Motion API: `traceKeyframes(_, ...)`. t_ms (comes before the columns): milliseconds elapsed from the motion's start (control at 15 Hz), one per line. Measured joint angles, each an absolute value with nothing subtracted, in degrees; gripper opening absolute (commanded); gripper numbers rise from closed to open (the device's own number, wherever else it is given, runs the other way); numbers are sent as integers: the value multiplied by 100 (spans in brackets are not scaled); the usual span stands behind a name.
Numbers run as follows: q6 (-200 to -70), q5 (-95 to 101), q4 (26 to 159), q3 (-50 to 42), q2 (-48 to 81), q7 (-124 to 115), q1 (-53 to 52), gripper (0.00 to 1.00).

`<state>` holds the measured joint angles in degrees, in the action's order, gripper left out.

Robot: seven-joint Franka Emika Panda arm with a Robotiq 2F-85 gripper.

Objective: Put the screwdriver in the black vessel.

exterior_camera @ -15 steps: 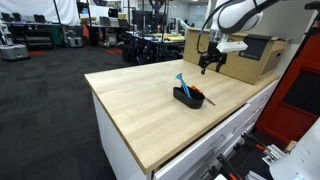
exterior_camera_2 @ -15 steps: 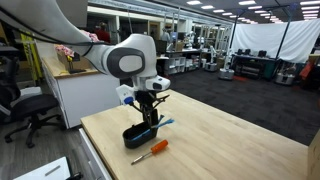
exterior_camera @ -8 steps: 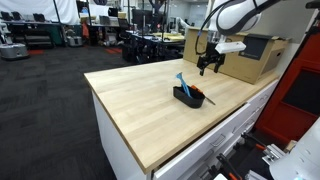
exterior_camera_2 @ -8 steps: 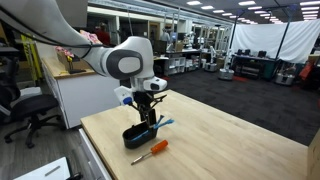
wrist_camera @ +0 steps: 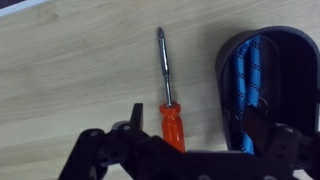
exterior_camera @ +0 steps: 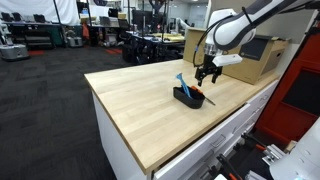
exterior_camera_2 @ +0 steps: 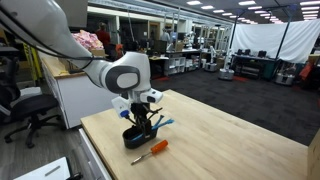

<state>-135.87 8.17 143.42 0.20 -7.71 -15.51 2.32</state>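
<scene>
In an exterior view, the gripper (exterior_camera: 207,76) hung just above the far end of the black vessel (exterior_camera: 186,97), which sat on a pale wooden table (exterior_camera: 140,100). A blue stick-like item (exterior_camera: 181,79) leaned out of the vessel, and the screwdriver (exterior_camera: 207,99) was only an orange fleck beside it. A brown cardboard box (exterior_camera: 255,58) stood behind the arm, with desks and dark carpet beyond.

In an exterior view from the opposite side, the gripper (exterior_camera_2: 142,122) hid part of the vessel (exterior_camera_2: 134,139). Here the screwdriver (exterior_camera_2: 152,149) showed whole, lying flat on the table (exterior_camera_2: 230,140) just in front of the vessel, outside it. The blue item (exterior_camera_2: 163,122) poked out sideways.

Only the wrist view made the tool's state plain: the gripper (wrist_camera: 190,150) was spread wide with nothing in its grasp, one finger (wrist_camera: 100,150) left of the orange handle. The screwdriver (wrist_camera: 170,115) lay beside the vessel (wrist_camera: 300,70), apart from it, tip pointing away. The blue item (wrist_camera: 255,70), striped, rested inside.
</scene>
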Motion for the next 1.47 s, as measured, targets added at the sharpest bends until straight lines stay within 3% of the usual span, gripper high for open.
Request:
traceKeyframes(1267,-15478,839,14343,-474,490,-128,309,99)
traceKeyframes(1333,-15480,839,14314,-474,515,-99,309,75)
traceKeyframes(1467,-15480,839,14273,-474,555,-54,309,69)
